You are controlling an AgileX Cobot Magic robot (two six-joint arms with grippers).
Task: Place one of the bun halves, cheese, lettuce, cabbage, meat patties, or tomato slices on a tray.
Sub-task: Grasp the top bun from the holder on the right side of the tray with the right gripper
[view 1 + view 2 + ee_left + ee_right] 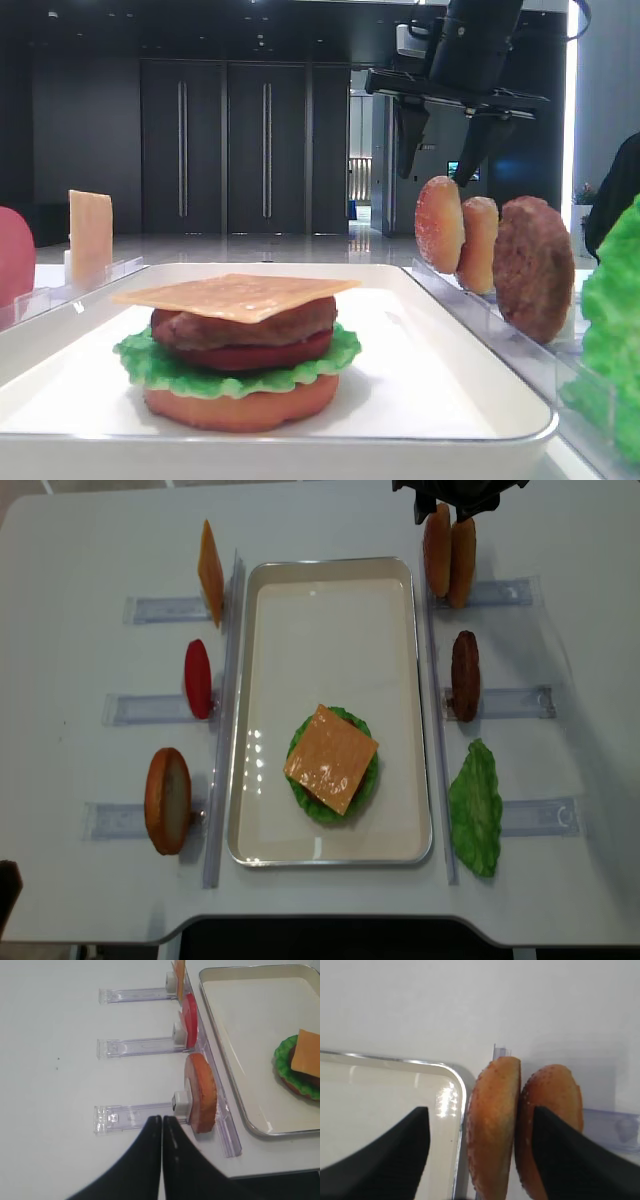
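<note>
The bun halves (437,549) stood on edge, pressed side by side in a clear rack (497,591) just beside the tray's (330,570) far right corner — the tray serving here as the landmark. The right gripper (480,1130) hung directly over them, its dark fingers (395,1155) spread wide; in the right wrist view one finger sat over the tray's corner and the other over the outer bun, so the bun nearer the tray lay between them, not yet clasped. On the tray, toward its near end, sat a stack — orange bottom bun (240,403), lettuce (150,362), tomato slice (262,355), meat patty (243,323), and a cheese (237,294) square on top. The left gripper (162,1122) hovered off the tray's left side with its jaws pressed together, holding nothing.
</note>
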